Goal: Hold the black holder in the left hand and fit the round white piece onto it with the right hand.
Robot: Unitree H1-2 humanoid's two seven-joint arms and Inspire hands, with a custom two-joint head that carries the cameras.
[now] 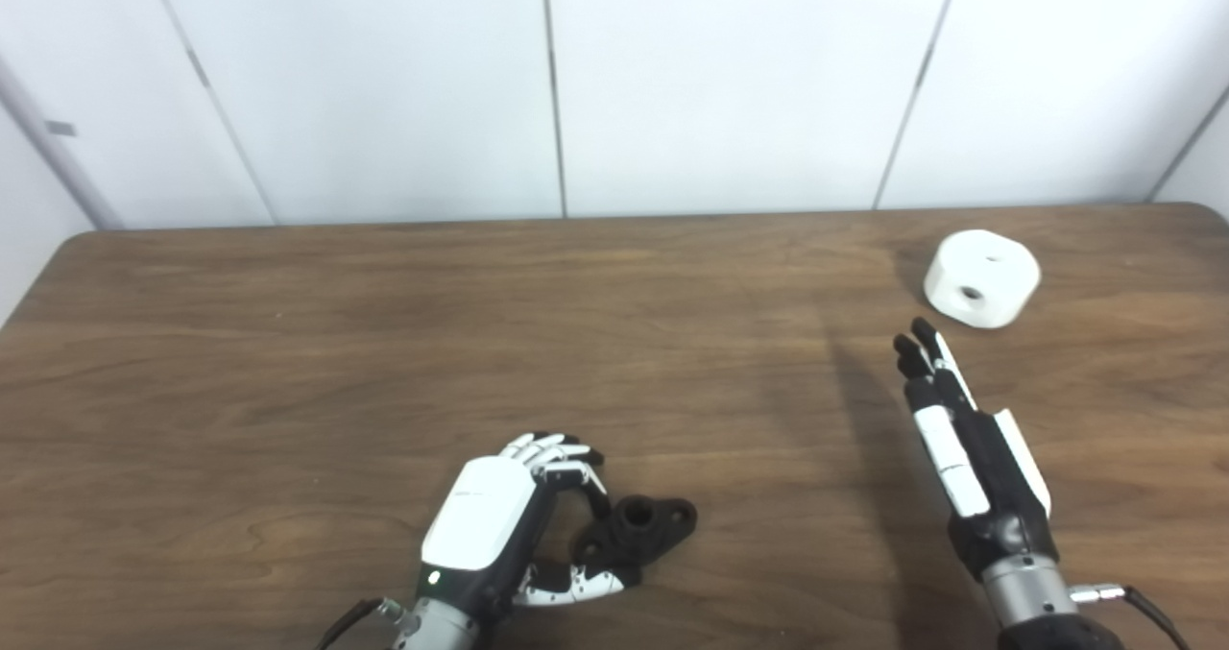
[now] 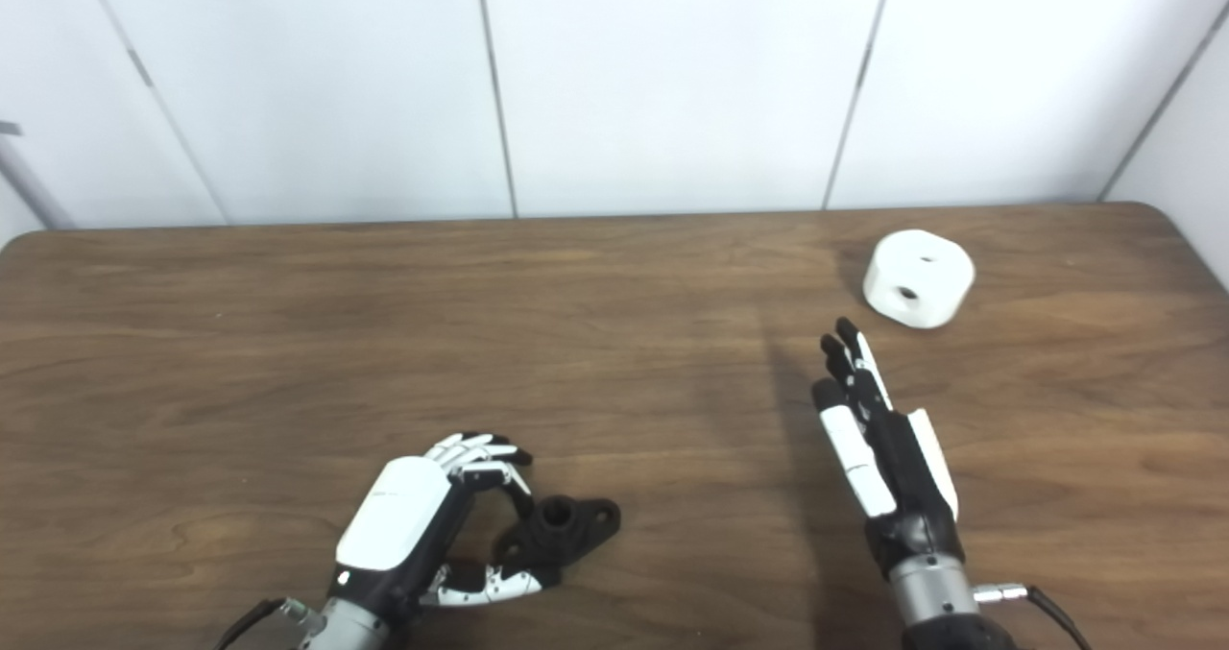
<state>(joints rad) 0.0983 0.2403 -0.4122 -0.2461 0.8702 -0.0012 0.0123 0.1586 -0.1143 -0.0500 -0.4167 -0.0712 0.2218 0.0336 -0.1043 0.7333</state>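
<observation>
Black holder (image 1: 641, 529) lies on the wooden table (image 1: 288, 362) at the near edge, a flanged piece with a raised collar and what look like holes in its ears. Left hand (image 1: 499, 525) is curled around its near-left side: the thumb reaches under along the table and touches the holder's lower edge, and the fingers arch over toward the collar. Whether they press on it or only cage it I cannot tell; the holder looks to be resting on the table, so the hold reads as begun, not finished, and nothing is lifted yet.

Right hand (image 1: 965, 448) hovers further out on the right side, fingers straight and close together, pointing away toward the far edge, with nothing in it. It is well apart from the holder.

Round white piece (image 1: 981, 277) sits beyond those fingertips, near the far right corner, near the hand but not touched. It is a short drum with a dark hole in its side face and a smaller one on top.

By my judgement the task is at its start: the holder must be secured and raised, the white piece reached and picked up, then the two brought together and fitted.

No containers are in view, so nothing is held in any.
</observation>
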